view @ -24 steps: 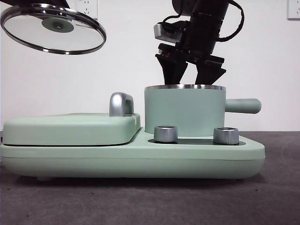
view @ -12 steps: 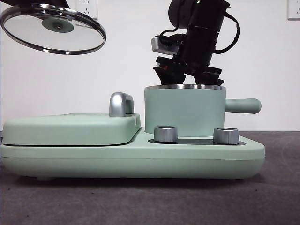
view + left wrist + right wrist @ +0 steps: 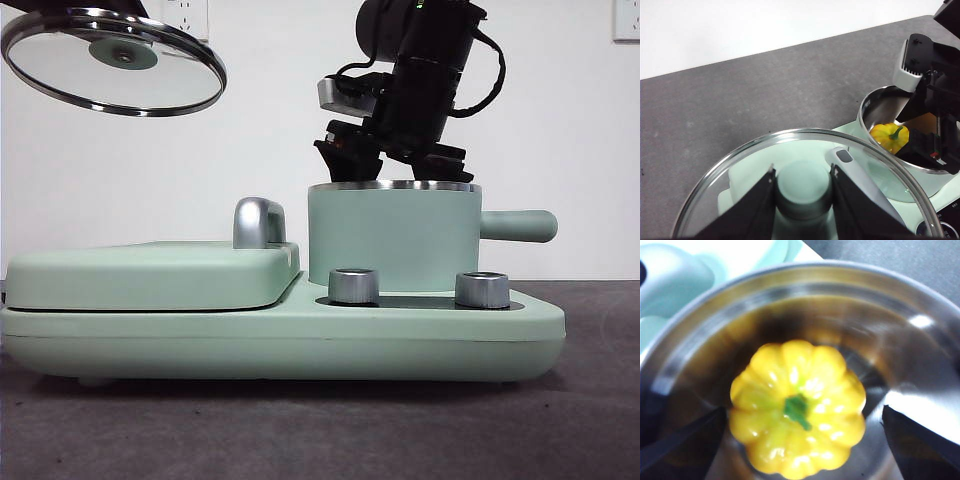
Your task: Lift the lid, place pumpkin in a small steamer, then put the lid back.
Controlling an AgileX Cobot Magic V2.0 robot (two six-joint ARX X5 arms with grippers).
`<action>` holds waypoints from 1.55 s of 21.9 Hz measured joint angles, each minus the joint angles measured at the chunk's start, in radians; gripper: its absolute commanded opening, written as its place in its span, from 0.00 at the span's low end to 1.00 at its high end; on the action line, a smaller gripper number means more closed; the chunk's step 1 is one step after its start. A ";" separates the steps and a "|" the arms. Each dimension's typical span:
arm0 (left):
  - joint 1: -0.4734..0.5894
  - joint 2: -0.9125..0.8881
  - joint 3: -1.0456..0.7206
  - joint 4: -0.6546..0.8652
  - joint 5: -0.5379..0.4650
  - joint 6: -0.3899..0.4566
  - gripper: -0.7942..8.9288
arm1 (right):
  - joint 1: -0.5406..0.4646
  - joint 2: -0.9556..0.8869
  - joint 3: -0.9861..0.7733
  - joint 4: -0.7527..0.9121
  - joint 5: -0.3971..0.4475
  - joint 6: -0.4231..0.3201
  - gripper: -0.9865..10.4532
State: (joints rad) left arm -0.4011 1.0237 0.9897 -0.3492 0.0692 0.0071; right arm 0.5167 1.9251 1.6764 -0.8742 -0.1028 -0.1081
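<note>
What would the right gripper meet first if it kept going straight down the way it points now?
Most likely the pumpkin: it lies inside the small steamer, between the open jaws of the right gripper. Depth is unclear, so the jaw tips might meet the steel floor beside it first.

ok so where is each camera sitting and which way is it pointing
Front view: low at table height, looking level at the mint-green cylindrical steamer pot; the right gripper dips into it.
Left wrist view: on the left arm, looking down past the left gripper shut on the round clear glass lid.
Right wrist view: on the right arm, looking straight down into the pot at the glossy yellow ribbed pumpkin, jaws open.
Both wrist views share the pumpkin.
</note>
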 measured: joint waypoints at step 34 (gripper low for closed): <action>-0.073 0.081 0.000 0.134 0.053 0.000 0.09 | -0.001 -1.185 -1.007 0.402 0.050 0.045 0.45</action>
State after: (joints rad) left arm -0.4744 1.1049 0.9897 -0.2153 0.1219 0.0071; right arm 0.5156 0.7399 0.6697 -0.4721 -0.0525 -0.0635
